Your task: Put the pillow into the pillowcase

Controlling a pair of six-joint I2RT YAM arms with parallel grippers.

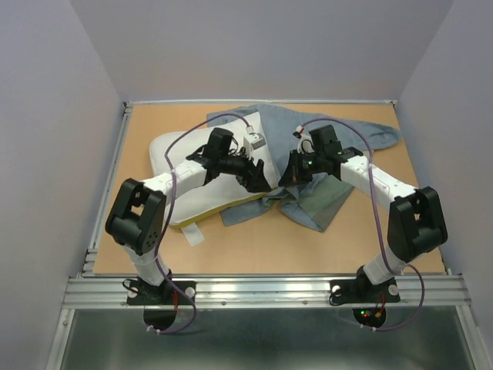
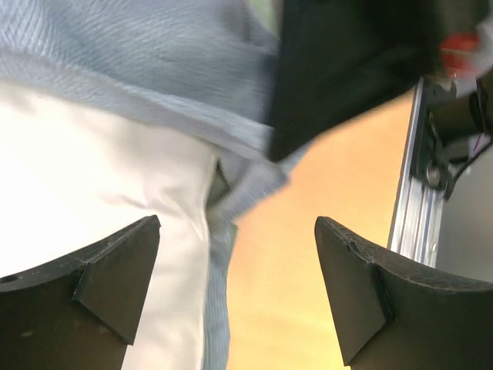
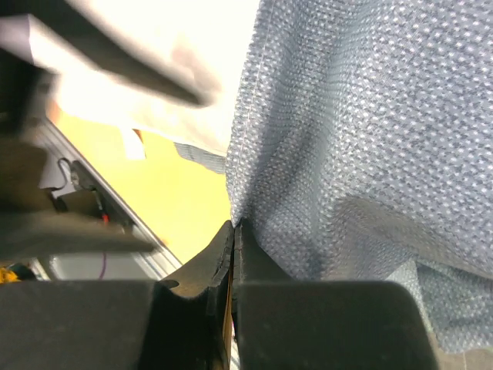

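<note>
The white pillow (image 1: pixel 202 173) lies left of centre on the table, its yellow band along the near edge. The grey-blue pillowcase (image 1: pixel 323 196) is crumpled to its right and partly over it. My left gripper (image 1: pixel 260 179) hovers open and empty over the pillow's right edge; in the left wrist view (image 2: pixel 237 231) the white pillow (image 2: pixel 85 177) and a pillowcase hem (image 2: pixel 154 69) lie below it. My right gripper (image 1: pixel 289 176) is shut on an edge of the pillowcase (image 3: pixel 362 131), pinched between its fingertips (image 3: pixel 233 229).
The orange table (image 1: pixel 254 247) has a metal rail (image 1: pixel 269 289) along its near edge. Grey walls close in the sides and back. A white tag (image 1: pixel 192 235) sticks out from the pillow's near edge. The two grippers are close together at the table's middle.
</note>
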